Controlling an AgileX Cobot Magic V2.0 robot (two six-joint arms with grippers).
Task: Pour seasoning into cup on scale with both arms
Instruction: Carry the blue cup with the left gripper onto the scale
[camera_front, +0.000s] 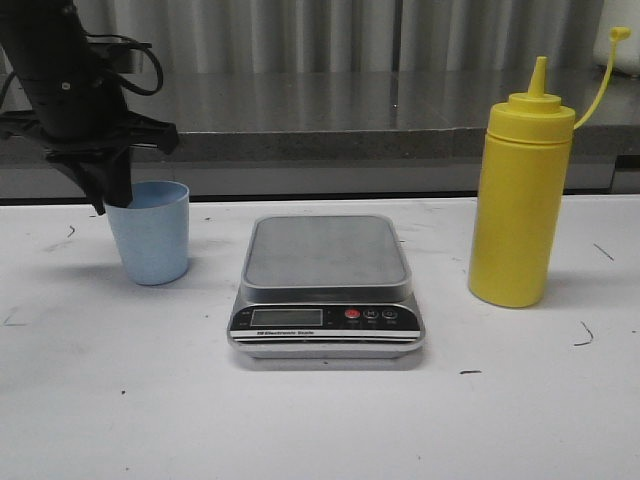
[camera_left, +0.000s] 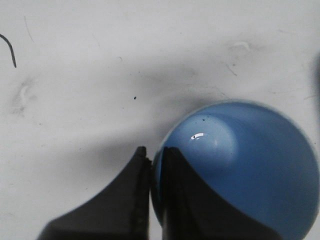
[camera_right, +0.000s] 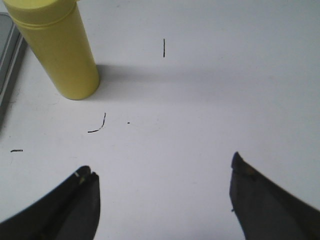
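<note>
1. Cup (camera_front: 149, 232): upright on table, left of scale (camera_front: 326, 285); left gripper (camera_left: 151, 165) pinches its rim wall, one finger inside, one outside
2. Bottle (camera_right: 57, 47): upright, right of scale; right gripper (camera_right: 165, 175) wide open, empty, well short of it

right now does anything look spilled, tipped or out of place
Nothing spilled or tipped. The cup stands on the table left of the scale, not on it, its rim pinched by the left gripper. The bottle stands upright, uncapped.

Matte black left arm (camera_front: 62, 85) with looping black cables, tapered wedge-shaped black jaws.
</note>
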